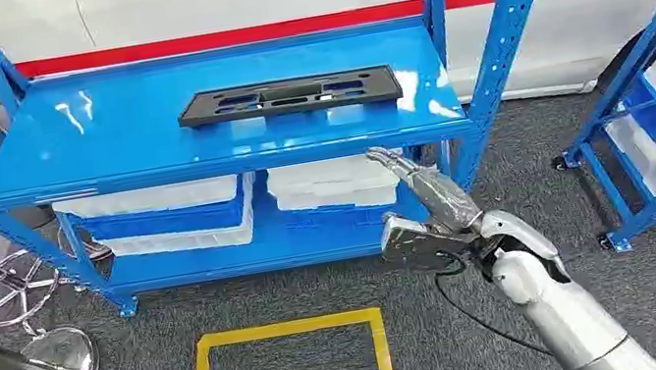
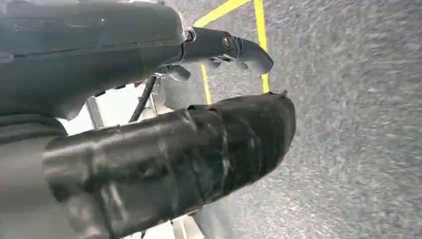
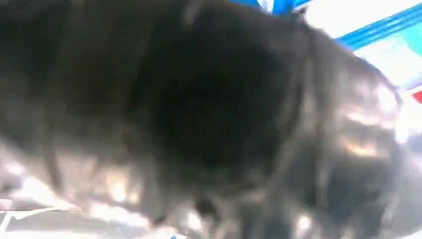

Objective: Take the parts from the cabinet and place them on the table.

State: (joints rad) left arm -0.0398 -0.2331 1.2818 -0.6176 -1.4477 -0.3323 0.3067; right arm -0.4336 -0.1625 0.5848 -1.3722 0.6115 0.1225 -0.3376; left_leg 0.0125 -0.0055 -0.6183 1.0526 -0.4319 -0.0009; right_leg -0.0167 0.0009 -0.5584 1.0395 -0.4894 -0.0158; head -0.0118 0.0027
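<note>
Your right robot hand [image 1: 424, 219] is empty, fingers apart, raised in front of the blue cabinet [image 1: 221, 162] but below its top shelf. Left robot hand [image 2: 164, 124] hangs over the carpet, and I can't tell if it's open. The black part [image 1: 289, 97] sits untouched on that shelf, so basically everything's left: reach, grab, carry.

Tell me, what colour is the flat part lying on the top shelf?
Black. The flat part shows best in the head view, lying on the blue shelf.
</note>
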